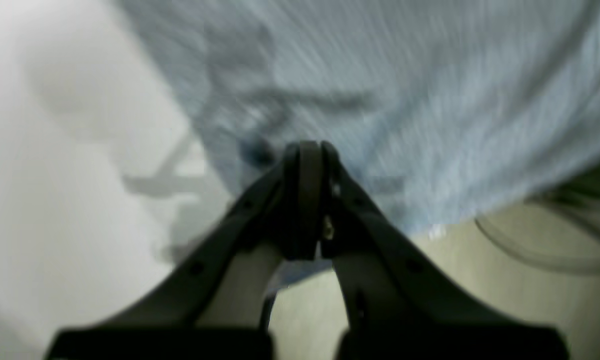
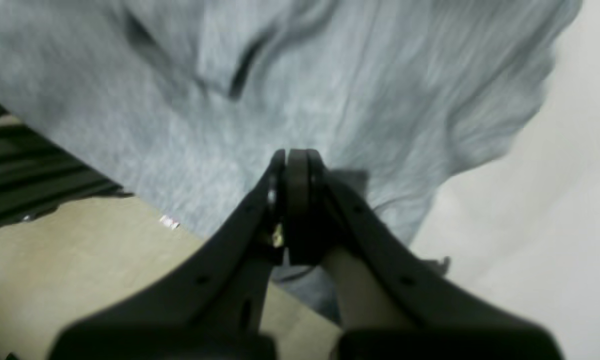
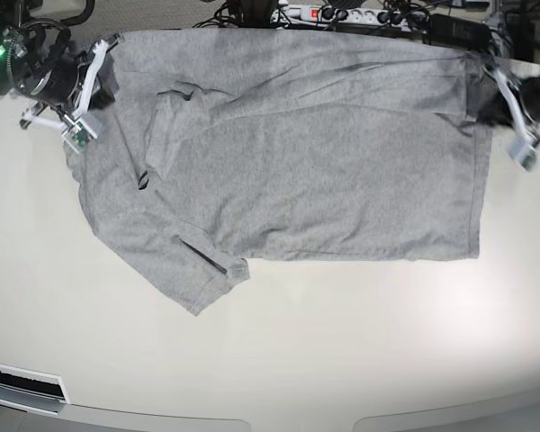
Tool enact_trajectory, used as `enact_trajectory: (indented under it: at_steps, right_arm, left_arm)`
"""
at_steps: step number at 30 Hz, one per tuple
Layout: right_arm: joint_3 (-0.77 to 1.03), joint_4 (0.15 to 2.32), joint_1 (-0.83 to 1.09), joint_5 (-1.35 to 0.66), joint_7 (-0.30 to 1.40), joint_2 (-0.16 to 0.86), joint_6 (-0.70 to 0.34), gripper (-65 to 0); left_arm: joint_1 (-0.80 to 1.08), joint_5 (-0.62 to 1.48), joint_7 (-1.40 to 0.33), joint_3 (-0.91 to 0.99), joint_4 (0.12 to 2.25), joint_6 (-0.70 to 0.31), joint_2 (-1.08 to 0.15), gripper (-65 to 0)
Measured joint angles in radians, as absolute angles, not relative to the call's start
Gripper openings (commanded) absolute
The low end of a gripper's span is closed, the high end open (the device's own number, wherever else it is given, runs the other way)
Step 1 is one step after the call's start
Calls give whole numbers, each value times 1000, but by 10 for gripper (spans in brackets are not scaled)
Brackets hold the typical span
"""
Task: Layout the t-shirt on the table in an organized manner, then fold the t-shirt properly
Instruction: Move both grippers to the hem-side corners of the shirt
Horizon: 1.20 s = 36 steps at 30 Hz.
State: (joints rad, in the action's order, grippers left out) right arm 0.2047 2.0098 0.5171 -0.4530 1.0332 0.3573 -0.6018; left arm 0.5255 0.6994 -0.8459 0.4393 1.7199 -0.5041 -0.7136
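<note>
Grey t-shirt [image 3: 297,171] | on table [image 3: 342,360] | both hands empty above it

Heather-grey t-shirt [image 3: 324,171], off-white table [image 3: 342,342]

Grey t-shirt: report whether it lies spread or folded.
Mostly spread. The heather-grey cotton t-shirt lies opened across the glossy off-white table, plain side up, with one sleeve creased over its body and wrinkles remaining.
</note>
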Motion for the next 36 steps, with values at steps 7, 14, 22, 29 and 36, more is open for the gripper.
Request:
enact_trajectory:
  at_steps: [7,14,22,29,36]
  right_arm:
    - [205,2015,463,-465,1031,352,-602,-650]
    - [205,2015,466,-517,1013,352,-602,-650]
    - [205,2015,467,-514,1005,352,-607,-650]
    - [205,2015,467,-514,1003,352,-607,-650]
    - [205,2015,467,-516,1003,352,-602,-650]
  left_arm:
    - [316,805,-785,541,1539,-506,-712,-650]
    - [7,944,-847,534,1069,-635,-701,-458]
    - [-264,796,-667,292,731,-652,-699,-286]
    - [-396,645,-539,138,617,-585,-620,-286]
    - [-380,541,-488,137,606,-530,-553,-286]
